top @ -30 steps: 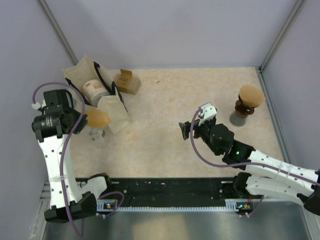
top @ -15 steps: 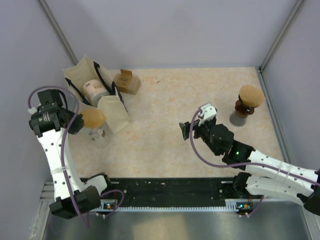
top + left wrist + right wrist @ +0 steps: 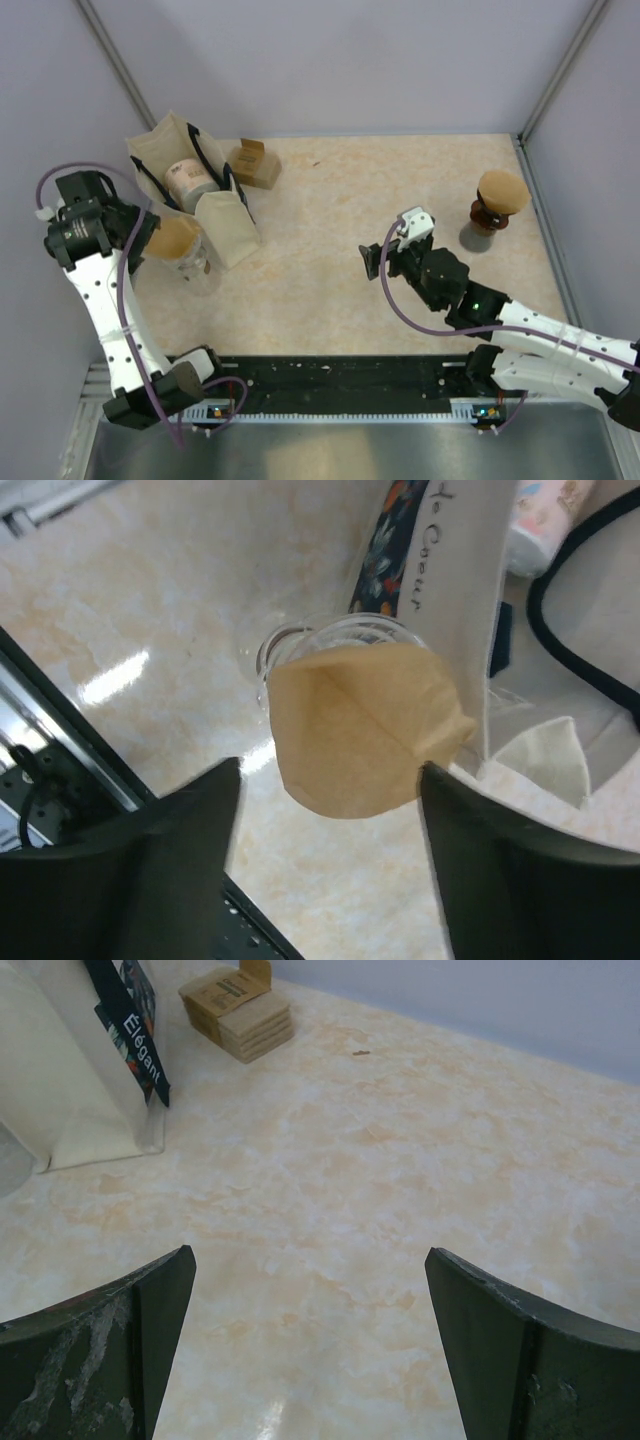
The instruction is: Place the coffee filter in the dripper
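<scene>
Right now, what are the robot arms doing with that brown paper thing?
The brown paper filter sits in the mouth of the glass dripper, next to the cloth bag. The left gripper hovers over it with its fingers open, so it is not holding the filter. The right gripper is open too, holding nothing, over the table in the middle. Whether the filter is pushed all the way in is hard to tell.
</scene>
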{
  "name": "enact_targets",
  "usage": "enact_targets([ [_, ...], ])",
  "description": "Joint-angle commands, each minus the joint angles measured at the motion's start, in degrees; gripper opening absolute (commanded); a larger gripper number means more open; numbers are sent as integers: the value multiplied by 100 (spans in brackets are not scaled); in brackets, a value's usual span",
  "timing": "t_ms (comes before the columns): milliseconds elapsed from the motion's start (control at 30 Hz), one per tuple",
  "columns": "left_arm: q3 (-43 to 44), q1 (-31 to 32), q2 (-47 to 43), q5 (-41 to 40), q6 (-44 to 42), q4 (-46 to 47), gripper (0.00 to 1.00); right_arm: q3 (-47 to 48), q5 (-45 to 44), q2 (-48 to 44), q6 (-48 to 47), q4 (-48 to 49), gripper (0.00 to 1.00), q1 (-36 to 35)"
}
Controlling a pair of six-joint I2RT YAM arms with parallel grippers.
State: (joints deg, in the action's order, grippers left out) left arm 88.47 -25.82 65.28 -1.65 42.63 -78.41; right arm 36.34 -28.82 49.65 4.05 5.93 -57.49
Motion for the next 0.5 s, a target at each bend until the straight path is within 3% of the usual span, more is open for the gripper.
enact_targets([
  [0, 759, -46, -348, -450, -123, -236, 88, -4, 8, -113, -36, 162, 99, 45],
  [67, 812, -46, -480, -302, -255, -114, 99, 14, -18, -96, -36, 154, 99, 46],
  [200, 743, -37, -647, 716, -624, 282, 99, 92, -159, -96, 130, 40, 99, 54],
  [467, 6, -28, -709, 1509, -923, 1010, 99, 330, -344, 62, 456, -338, 99, 98],
])
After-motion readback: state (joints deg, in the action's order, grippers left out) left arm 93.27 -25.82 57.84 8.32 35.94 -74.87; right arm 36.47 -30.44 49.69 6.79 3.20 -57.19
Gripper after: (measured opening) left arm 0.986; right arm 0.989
